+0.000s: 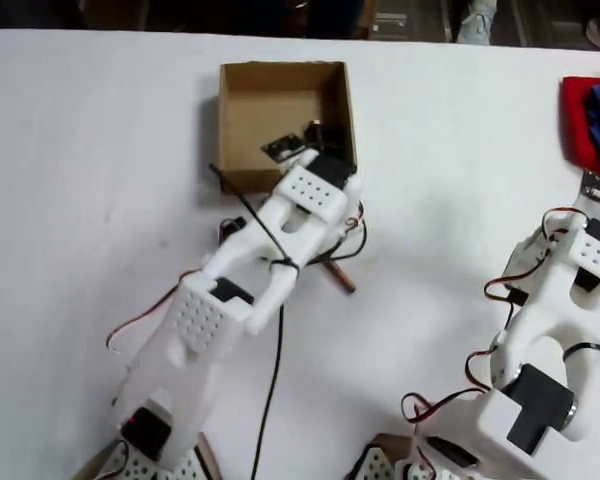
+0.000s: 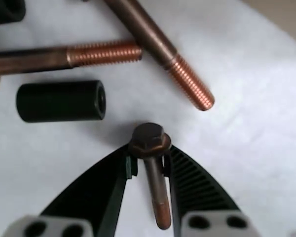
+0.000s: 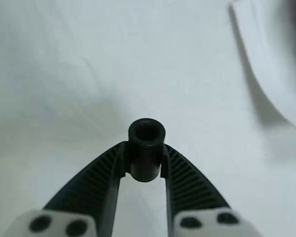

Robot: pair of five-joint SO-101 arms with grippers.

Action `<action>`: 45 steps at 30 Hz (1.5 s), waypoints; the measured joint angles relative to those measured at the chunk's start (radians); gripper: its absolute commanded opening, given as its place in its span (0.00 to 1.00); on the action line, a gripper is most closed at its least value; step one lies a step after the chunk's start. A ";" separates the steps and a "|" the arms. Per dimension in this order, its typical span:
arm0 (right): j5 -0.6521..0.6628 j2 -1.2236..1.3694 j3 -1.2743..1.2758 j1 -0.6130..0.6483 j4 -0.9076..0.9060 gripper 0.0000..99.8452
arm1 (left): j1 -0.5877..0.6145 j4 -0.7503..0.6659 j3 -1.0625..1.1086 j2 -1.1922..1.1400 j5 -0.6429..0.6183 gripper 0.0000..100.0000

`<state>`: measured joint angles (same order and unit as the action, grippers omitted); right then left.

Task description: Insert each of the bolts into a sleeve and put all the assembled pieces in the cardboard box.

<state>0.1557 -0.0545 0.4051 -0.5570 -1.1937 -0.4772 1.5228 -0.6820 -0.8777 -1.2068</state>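
My left gripper point(image 2: 148, 164) is shut on a copper bolt point(image 2: 155, 190), holding the shank just under its hex head above the white table. Beyond it lie a black sleeve point(image 2: 61, 101) and two more copper bolts point(image 2: 96, 54) point(image 2: 160, 47). My right gripper point(image 3: 144, 159) is shut on another black sleeve point(image 3: 146, 148), whose open bore faces the camera. In the high view the left arm point(image 1: 310, 195) hangs just in front of the cardboard box point(image 1: 242, 120), with a bolt point(image 1: 337, 277) showing beside it. The right arm point(image 1: 570, 290) stands at the table's right side.
Dark pieces point(image 1: 292, 145) lie in the box's near right corner. A red and blue cloth point(image 1: 590, 120) sits at the far right edge. A white sheet point(image 3: 271, 64) lies beyond the right gripper. Cables trail from both arms.
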 measured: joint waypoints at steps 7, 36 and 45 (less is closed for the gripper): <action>0.000 0.000 0.000 0.000 -0.002 0.02 | 0.000 0.005 -0.008 0.000 0.002 0.03; 0.071 -0.597 0.328 0.147 -0.015 0.02 | -0.012 0.247 -0.285 0.396 0.801 0.03; 0.058 -0.953 0.647 0.416 0.196 0.02 | -0.077 0.037 0.195 0.855 0.802 0.03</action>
<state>0.2140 -1.0073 1.0526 -0.1412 -0.9973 -0.5539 1.5597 -0.4872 -0.0230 -0.4043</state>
